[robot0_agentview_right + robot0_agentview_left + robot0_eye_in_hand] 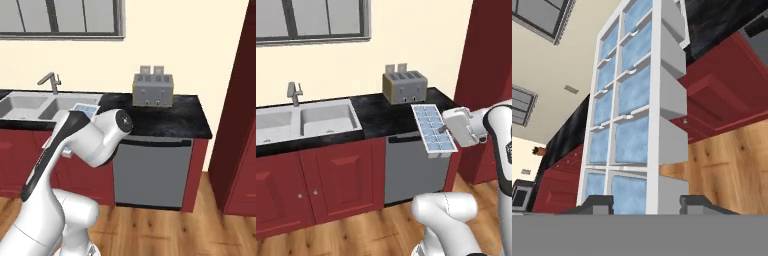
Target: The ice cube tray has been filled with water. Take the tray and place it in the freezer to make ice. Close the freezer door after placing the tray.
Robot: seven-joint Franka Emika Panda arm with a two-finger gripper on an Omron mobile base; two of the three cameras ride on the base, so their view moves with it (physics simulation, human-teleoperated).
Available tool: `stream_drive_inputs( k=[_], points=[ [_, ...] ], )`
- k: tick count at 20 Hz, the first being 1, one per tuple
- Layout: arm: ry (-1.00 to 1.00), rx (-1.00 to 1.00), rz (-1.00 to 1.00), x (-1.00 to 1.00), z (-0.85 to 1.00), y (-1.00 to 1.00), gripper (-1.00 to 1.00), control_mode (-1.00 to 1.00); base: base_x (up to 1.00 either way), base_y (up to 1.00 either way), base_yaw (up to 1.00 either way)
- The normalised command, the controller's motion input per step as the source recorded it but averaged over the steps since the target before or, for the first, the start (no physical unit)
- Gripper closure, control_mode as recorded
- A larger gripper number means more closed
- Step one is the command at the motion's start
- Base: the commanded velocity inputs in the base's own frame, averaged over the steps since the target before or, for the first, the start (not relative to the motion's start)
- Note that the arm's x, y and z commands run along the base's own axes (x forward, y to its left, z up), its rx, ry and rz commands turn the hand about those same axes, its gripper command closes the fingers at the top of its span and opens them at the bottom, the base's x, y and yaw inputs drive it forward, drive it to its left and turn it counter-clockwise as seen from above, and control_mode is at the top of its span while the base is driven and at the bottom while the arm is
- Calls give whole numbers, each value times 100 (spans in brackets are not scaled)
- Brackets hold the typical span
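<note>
White-ribbed and filled with pale blue water (632, 140), the ice cube tray (433, 128) hangs in the air over the front edge of the black counter (381, 117), ahead of the toaster (405, 86). The gripper (445, 129) has its fingers partly closed on one long side. With the carrying step under way, the next move calls for turning toward the freezer while keeping the tray level.

Cream wall (421, 35), window (311, 20), red cabinets (321, 185), black counter (381, 117), wood floor (366, 232).
</note>
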Motion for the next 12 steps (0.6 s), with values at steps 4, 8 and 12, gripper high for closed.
stream_drive_inputs(
  k=[4, 8, 12],
  points=[
    [0, 0, 0, 0, 0, 0, 100, 100, -18, 0, -57],
    [0, 0, 0, 0, 0, 0, 100, 100, -13, 0, -62],
    [0, 0, 0, 0, 0, 0, 100, 100, -20, 0, -61]
  ],
)
